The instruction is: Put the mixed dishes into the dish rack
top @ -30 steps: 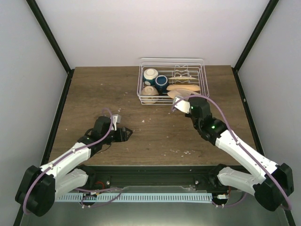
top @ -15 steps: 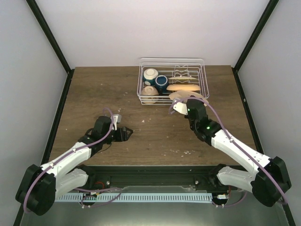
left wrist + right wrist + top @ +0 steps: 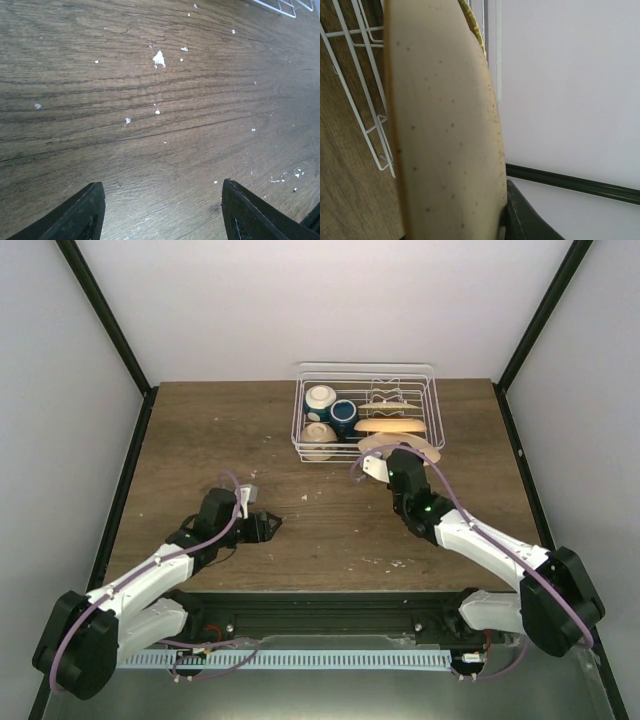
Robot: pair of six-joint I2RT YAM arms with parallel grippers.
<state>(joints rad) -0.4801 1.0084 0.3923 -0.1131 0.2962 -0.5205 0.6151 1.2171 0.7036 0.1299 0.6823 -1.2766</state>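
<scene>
Wooden table [image 3: 330,510], white walls. The right hand [image 3: 388,456] pinches the plate [image 3: 445,125] at the near rim of the rack [image 3: 365,366]. The left hand [image 3: 262,527] hovers spread, empty. Next I'd guess it needs lowering into the prongs [image 3: 385,392].

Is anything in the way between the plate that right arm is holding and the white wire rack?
Nothing loose. The held plate is at the rack's near rim, so only that wire wall seems left to clear. Inside, two more plates sit in the right half; bowls and cup crowd the left.
</scene>
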